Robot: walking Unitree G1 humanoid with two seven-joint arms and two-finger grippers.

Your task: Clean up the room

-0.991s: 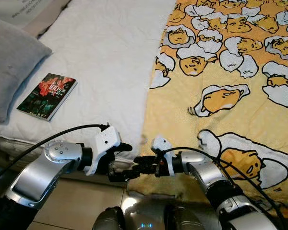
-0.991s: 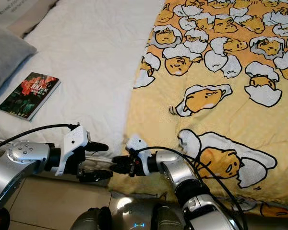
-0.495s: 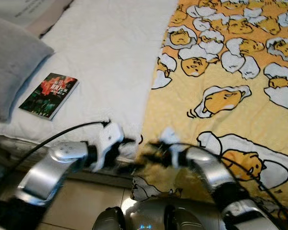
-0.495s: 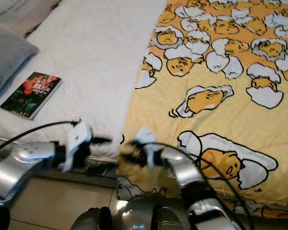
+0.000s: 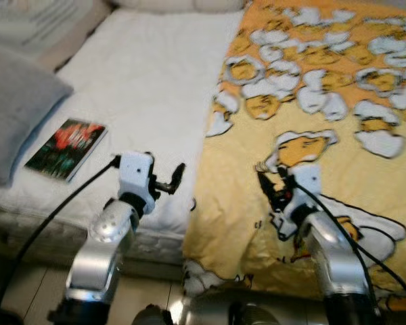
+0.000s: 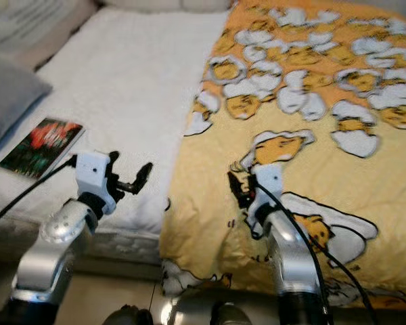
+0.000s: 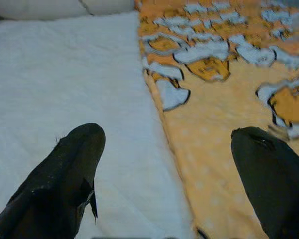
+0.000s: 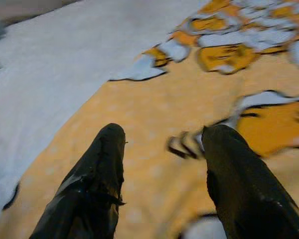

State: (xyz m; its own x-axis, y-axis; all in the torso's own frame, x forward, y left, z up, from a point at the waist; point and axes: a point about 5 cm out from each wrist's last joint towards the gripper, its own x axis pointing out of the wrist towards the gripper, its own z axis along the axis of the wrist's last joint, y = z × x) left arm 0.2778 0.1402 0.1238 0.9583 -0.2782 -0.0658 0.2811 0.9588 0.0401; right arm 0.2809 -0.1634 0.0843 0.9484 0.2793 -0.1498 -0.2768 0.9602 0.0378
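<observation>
A yellow blanket (image 5: pixel 325 128) printed with egg cartoons covers the right side of the bed, and its left edge (image 7: pixel 159 114) lies on the white sheet (image 5: pixel 149 81). My left gripper (image 5: pixel 174 179) hovers open over the sheet just left of that edge, nothing between its fingers (image 7: pixel 74 159). My right gripper (image 5: pixel 269 189) is open low over the blanket near the front, with nothing between its fingers (image 8: pixel 104 164). A book (image 5: pixel 66 140) with a red and dark cover lies on the sheet at the left.
A grey pillow (image 5: pixel 13 108) rests at the bed's left end beside the book. The mattress front edge (image 5: pixel 149 240) runs below my arms, with tiled floor (image 5: pixel 142 298) beneath. A blanket corner (image 5: pixel 203 274) hangs over that edge.
Both grippers rose from the blanket's front edge, moved apart and went forward over the bed. The view has shifted and is slightly blurred.
</observation>
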